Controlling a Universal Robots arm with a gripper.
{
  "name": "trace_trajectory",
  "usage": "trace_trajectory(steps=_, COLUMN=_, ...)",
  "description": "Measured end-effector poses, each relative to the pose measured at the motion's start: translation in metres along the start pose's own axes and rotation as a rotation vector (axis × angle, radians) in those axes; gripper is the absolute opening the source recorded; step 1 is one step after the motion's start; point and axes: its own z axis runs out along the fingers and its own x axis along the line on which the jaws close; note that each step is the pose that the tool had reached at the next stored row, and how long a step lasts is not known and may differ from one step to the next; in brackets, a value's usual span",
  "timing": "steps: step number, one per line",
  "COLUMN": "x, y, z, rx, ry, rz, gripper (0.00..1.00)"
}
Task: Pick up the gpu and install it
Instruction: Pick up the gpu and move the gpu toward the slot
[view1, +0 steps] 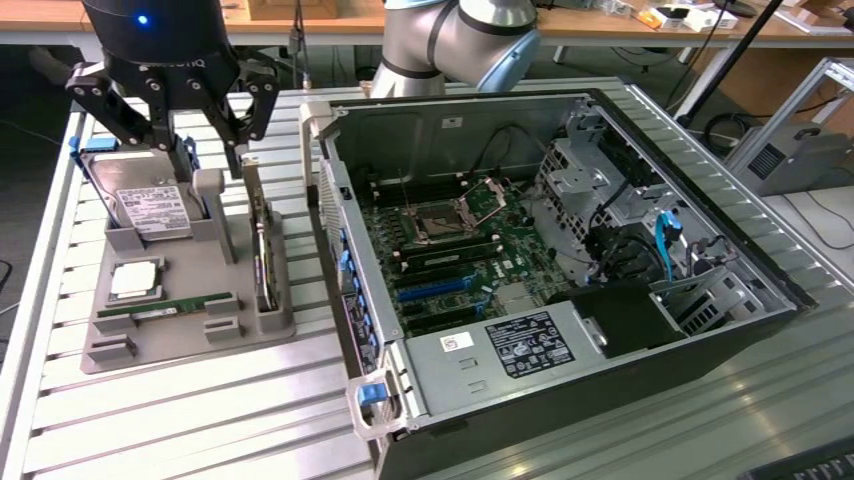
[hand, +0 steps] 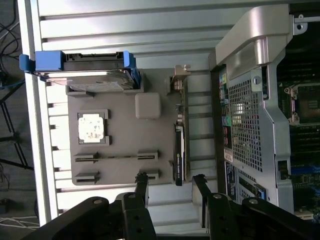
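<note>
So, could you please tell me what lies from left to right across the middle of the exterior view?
In order: hard drive → gpu standing on edge → CPU socket → blue cable.

The tool (view1: 210, 160) runs off the exterior view's top edge, and its fingers cover the far end of the hard drive (view1: 147, 210), whose label print is too small to read. The gpu (view1: 267, 275) stands edge-on in the gray holder (view1: 174, 340), so its faces are hidden. The computer case (view1: 441, 375) is cut off by the bottom edge.
</note>
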Motion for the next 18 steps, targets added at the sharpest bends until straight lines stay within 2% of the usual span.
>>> trace_trajectory(steps=18, x=0.0001, y=-0.0002, z=0.004, rx=0.0001, ry=0.0, rz=0.0, gripper=0.48)
